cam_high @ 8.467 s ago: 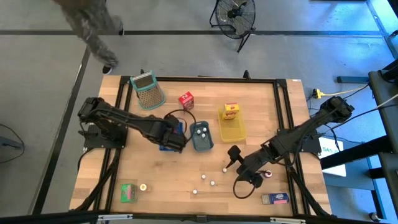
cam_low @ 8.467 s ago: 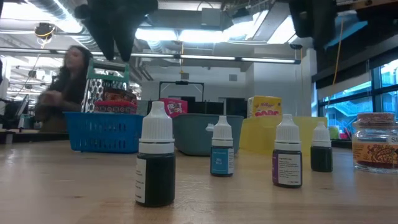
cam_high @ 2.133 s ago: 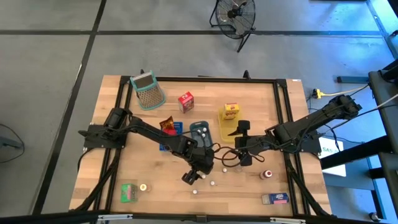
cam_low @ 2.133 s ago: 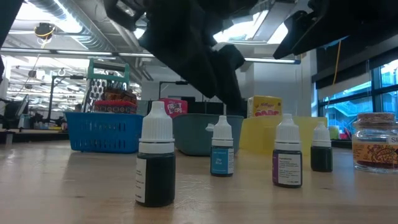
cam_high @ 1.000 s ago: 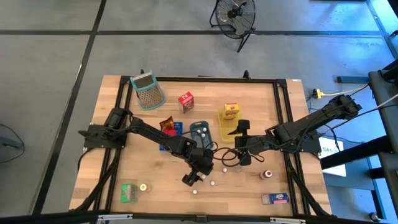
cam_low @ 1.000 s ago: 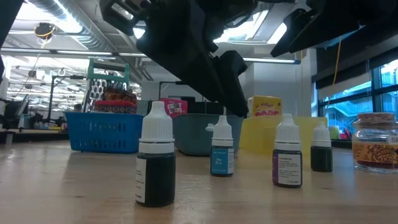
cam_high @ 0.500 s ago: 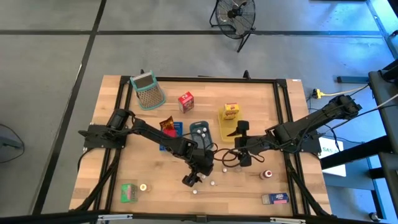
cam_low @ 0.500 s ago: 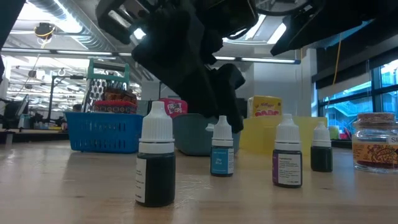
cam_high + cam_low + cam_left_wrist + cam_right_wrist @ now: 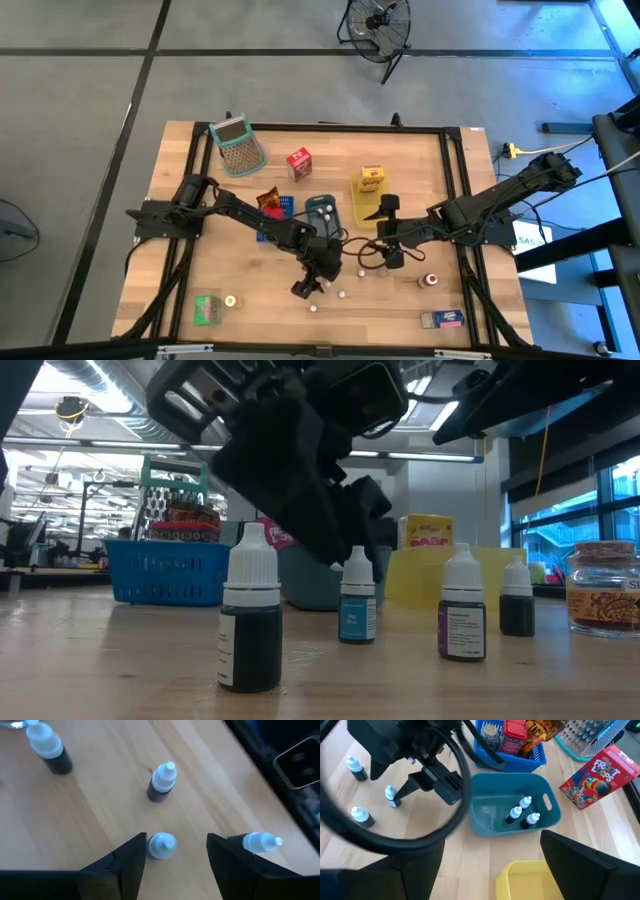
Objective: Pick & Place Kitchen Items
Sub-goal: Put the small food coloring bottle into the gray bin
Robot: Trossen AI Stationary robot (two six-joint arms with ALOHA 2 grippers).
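Several small dropper bottles with white caps stand upright on the wooden table [image 9: 250, 270], and three more stand in the grey-blue tray [image 9: 520, 815]. My left gripper [image 9: 176, 851] is open and low over the table's middle. Its fingers stand on either side of one bottle [image 9: 161, 845], also seen in the low view [image 9: 356, 600] and the high view [image 9: 325, 284]. My right gripper [image 9: 386, 232] hangs open above the table beside the yellow tray [image 9: 372, 208], with nothing between its fingers [image 9: 590, 865]. My left gripper has one finger [image 9: 132, 860] right against the bottle's white cap [image 9: 152, 846]; I cannot tell whether it touches. The other finger stands clear of the cap. The fingers come slanting down from the table's far side. The bottle stands upright on the table.
Other bottles stand close by [image 9: 162, 780] [image 9: 47, 750] [image 9: 260, 842]. A blue basket [image 9: 512, 745] holds a red tin and a brown packet. Also here are a red carton [image 9: 299, 162], a yellow carton [image 9: 371, 178], a grater [image 9: 237, 145], a green carton [image 9: 207, 308], a jar [image 9: 603, 590] and a blue carton [image 9: 442, 319].
My left gripper has moved across and down to the bottle and turned a long way. The bottles have stayed where they stood.
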